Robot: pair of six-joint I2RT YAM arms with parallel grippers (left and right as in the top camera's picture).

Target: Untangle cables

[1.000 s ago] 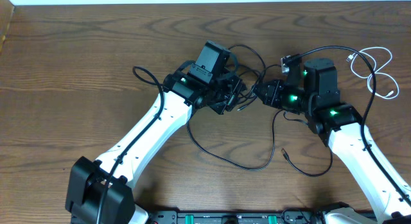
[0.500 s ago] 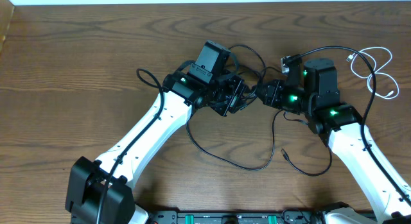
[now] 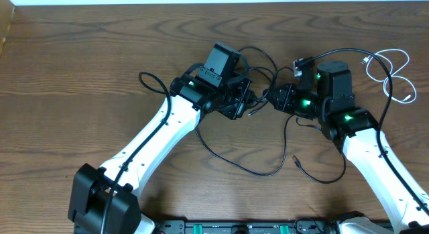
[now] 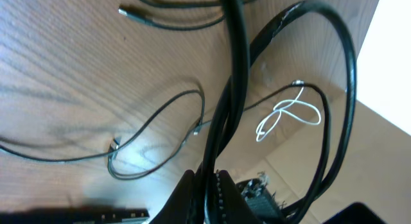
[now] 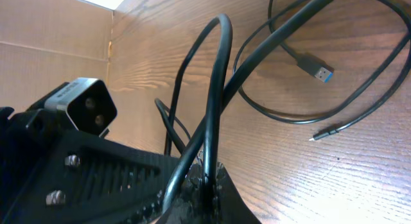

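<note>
Overhead, the two arms meet over the far middle of the worktop (image 3: 80, 73), where the black cables (image 4: 243, 57) are bunched between them. The left gripper (image 3: 247, 103) is pinched tight on one black strand, which climbs straight up from its fingertips in the left wrist view. The right gripper (image 3: 273, 96) is clamped on a black strand too, a loop arching up from between its fingers. Slack black loops trail across the wood toward the near edge. The white cable (image 3: 394, 76) lies apart, coiled at the far right.
</note>
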